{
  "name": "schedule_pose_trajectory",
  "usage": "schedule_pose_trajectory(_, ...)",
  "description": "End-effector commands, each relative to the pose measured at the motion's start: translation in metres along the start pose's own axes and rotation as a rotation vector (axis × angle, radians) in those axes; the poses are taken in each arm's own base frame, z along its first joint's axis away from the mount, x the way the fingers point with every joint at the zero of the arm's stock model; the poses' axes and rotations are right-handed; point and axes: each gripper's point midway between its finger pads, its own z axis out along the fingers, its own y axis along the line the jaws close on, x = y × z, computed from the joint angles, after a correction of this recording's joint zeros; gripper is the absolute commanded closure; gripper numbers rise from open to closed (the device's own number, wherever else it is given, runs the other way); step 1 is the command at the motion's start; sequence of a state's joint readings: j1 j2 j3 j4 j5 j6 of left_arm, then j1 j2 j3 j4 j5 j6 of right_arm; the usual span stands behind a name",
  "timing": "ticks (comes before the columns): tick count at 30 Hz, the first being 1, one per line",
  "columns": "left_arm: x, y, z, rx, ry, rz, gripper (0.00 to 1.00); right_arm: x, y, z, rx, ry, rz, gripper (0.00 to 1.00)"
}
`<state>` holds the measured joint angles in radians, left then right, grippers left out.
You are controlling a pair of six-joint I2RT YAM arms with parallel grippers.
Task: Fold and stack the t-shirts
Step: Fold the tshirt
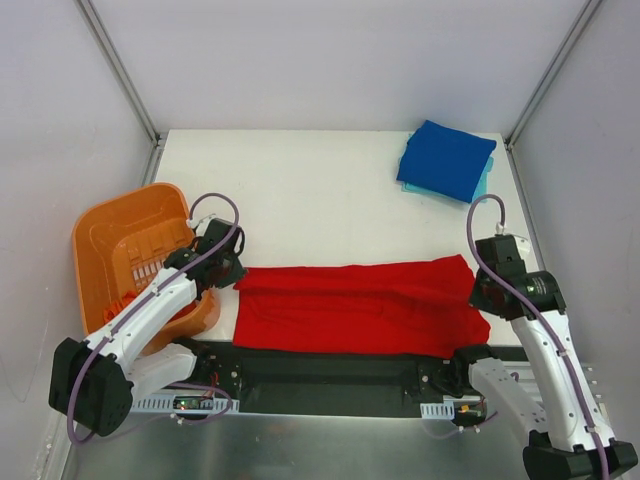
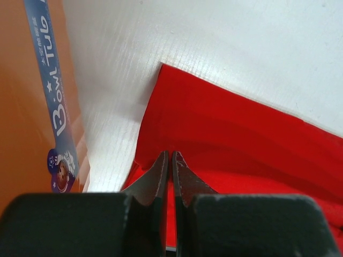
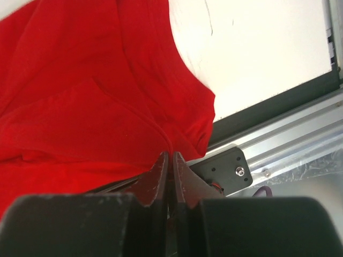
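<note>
1. While the red t-shirt point(image 1: 360, 305) lies as a long flat band across the near part of the white table point(image 1: 320, 200), its near edge runs just beside the dark rail point(image 1: 330, 370) at the front.
2. The left gripper point(image 2: 170, 156) sits at the shirt's left end. Its fingers are pressed together over the cloth's corner, and I cannot tell whether any cloth is caught between them.
3. The right gripper point(image 3: 169, 155) sits at the shirt's right end, fingers pressed together. Creases run to the tips, so it is pinching the red cloth.
4. The orange basket point(image 1: 110, 250) stands just left of the shirt, close by the left gripper, so that side is tight.
5. Beyond the shirt's far edge lies bare white table.
6. A folded blue t-shirt point(image 1: 447, 158) rests on a teal t-shirt point(image 1: 483, 186), well apart from the red shirt, toward the far right corner.
</note>
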<state>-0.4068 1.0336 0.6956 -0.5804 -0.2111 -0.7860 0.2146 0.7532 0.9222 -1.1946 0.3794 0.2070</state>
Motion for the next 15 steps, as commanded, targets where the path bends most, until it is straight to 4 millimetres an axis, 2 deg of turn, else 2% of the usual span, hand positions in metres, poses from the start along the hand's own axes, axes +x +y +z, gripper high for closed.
schedule_pose_trajectory(1, 0.027, 0.010, 0.003, -0.030, 0.101, -0.014, 0.98, 0.026, 0.001, 0.005, -0.009, 0.098, -0.004, 0.92)
schedule_pose_trajectory(5, 0.028, 0.008, 0.003, -0.029, 0.111, -0.018, 0.78, 0.040, 0.012, 0.010, -0.056, 0.166, -0.017, 0.86)
schedule_pose_trajectory(6, 0.028, 0.008, 0.003, -0.026, 0.111, -0.019, 0.68, 0.044, 0.014, 0.010, -0.067, 0.189, -0.018, 0.83)
schedule_pose_trajectory(7, 0.028, 0.006, 0.002, -0.022, 0.111, -0.017, 0.60, 0.048, 0.014, 0.009, -0.068, 0.205, -0.014, 0.68)
schedule_pose_trajectory(8, 0.028, 0.005, 0.001, -0.013, 0.109, -0.018, 0.49, 0.050, 0.013, 0.009, -0.067, 0.214, -0.010, 0.37)
schedule_pose_trajectory(9, 0.027, 0.004, 0.000, -0.007, 0.106, -0.020, 0.33, 0.052, 0.012, 0.007, -0.060, 0.224, -0.009, 0.04)
schedule_pose_trajectory(10, 0.026, 0.001, -0.002, 0.002, 0.103, -0.019, 0.12, 0.051, 0.011, 0.007, -0.056, 0.218, -0.008, 0.03)
schedule_pose_trajectory(13, 0.022, -0.007, -0.007, 0.034, 0.097, -0.016, 0.02, 0.041, 0.010, 0.002, -0.056, 0.186, -0.005, 0.03)
schedule_pose_trajectory(15, 0.016, -0.017, -0.012, 0.063, 0.087, -0.008, 0.01, 0.028, 0.017, -0.003, -0.092, 0.153, -0.013, 0.03)
